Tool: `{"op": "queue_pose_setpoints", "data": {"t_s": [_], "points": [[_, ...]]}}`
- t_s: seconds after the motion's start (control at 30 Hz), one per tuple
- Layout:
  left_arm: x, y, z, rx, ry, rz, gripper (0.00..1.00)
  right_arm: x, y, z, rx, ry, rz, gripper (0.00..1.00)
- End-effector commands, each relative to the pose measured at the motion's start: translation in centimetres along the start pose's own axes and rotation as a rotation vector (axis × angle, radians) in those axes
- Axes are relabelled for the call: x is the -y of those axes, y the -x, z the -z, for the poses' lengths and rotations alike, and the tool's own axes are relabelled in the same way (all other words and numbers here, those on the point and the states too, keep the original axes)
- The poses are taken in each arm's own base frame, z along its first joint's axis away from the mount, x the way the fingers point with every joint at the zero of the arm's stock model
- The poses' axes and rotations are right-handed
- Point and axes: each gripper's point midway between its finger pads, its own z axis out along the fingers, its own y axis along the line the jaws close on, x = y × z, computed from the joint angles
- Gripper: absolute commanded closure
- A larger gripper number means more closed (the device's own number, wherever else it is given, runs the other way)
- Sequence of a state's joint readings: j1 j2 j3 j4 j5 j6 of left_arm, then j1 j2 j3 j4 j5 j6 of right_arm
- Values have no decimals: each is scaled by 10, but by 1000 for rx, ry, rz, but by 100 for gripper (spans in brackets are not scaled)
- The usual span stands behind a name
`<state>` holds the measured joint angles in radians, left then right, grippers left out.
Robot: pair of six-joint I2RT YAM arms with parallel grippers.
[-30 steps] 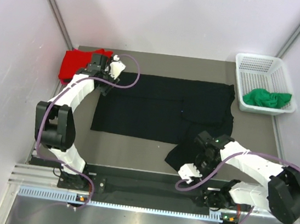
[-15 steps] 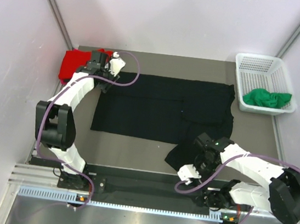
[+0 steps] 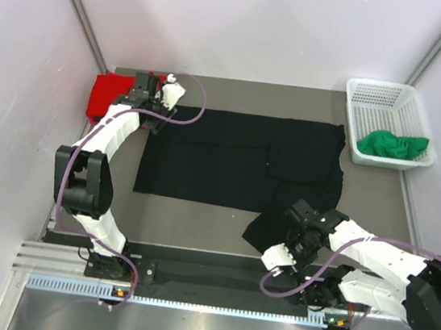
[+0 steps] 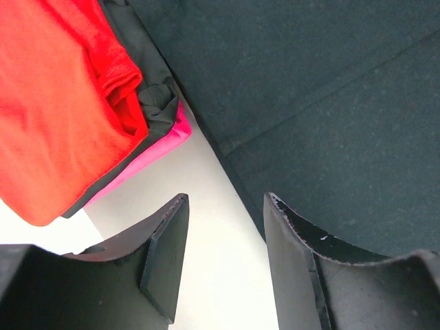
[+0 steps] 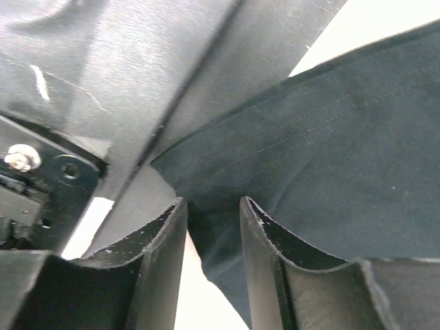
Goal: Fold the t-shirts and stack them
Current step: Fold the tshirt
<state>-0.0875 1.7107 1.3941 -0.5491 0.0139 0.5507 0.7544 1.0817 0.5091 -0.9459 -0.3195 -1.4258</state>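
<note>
The black t-shirt (image 3: 237, 159) lies spread flat across the middle of the desk (image 3: 197, 220), with one flap turned down toward my bases at its near right. It looks only partly folded, so I judge that I am setting up a fold on it.

My left tool (image 4: 225, 205) hovers at the shirt's far left corner with its fingers apart and nothing between them. Under the gap is bare desk, with the shirt's hem just to one side. I am placed here because this corner is the handle for carrying the cloth over, but I have to close on the hem and not on the neighbouring pile.

That pile sits close beside the corner. The red t-shirt (image 4: 48, 103) is on top and the pink t-shirt (image 4: 163, 146) peeks out at the bottom. There is a dark layer between them that I cannot identify.

My right tool (image 5: 212, 203) is down low at the near right flap, fingers also apart. The pointed tip of the cloth lies in the gap but is not pinched. It ends just short of the desk's near edge by the metal rail, so a shallow bite could slip off.

The green t-shirt (image 3: 392, 144) waits crumpled in the white basket (image 3: 384, 86) at the far right.
</note>
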Motion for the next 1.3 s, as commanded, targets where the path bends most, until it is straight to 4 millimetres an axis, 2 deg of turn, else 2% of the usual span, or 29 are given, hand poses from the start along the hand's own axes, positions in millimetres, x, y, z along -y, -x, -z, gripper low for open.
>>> {"op": "queue_pose_setpoints", "data": {"t_s": [0.0, 0.1, 0.2, 0.23, 0.37, 0.47, 0.5, 0.53, 0.6, 0.7, 0.8, 0.97, 1.07, 1.27], "points": [[-13, 24, 5, 75, 26, 14, 47, 10, -21, -5, -108, -45, -5, 63], [-14, 26, 3, 79, 24, 16, 47, 9, -22, -5, -117, -22, -14, 66], [-15, 28, 3, 80, 27, 15, 47, 8, -22, -6, -125, 7, -29, 76], [-14, 28, 2, 80, 23, 15, 47, 10, -21, -6, -127, 11, -29, 100], [-13, 22, 5, 63, 20, -16, 48, 7, -24, -3, -148, 10, -36, 100], [-4, 11, 15, 46, -12, -72, 48, 13, -16, 16, -127, -60, -53, 100], [1, 3, 22, 30, -26, -93, 48, 22, -6, 27, -97, -102, -64, 100], [3, -2, 26, 16, -35, -105, 49, 21, -2, 34, -86, -107, -79, 100], [19, -13, 42, 1, -114, -179, 49, 33, 10, 54, -51, -173, -122, 100], [44, -49, 59, -63, -216, -278, 48, 38, 22, 71, -15, -199, -180, 100], [69, -91, 70, -151, -325, -376, 48, 42, 27, 77, 5, -218, -248, 100], [86, -131, 67, -259, -413, -440, 52, 53, 29, 78, 11, -239, -320, 100], [101, -164, 63, -361, -521, -458, 54, 56, 28, 80, 1, -238, -327, 100], [103, -190, 51, -406, -547, -495, 51, 59, 22, 81, -33, -225, -340, 100]]}}
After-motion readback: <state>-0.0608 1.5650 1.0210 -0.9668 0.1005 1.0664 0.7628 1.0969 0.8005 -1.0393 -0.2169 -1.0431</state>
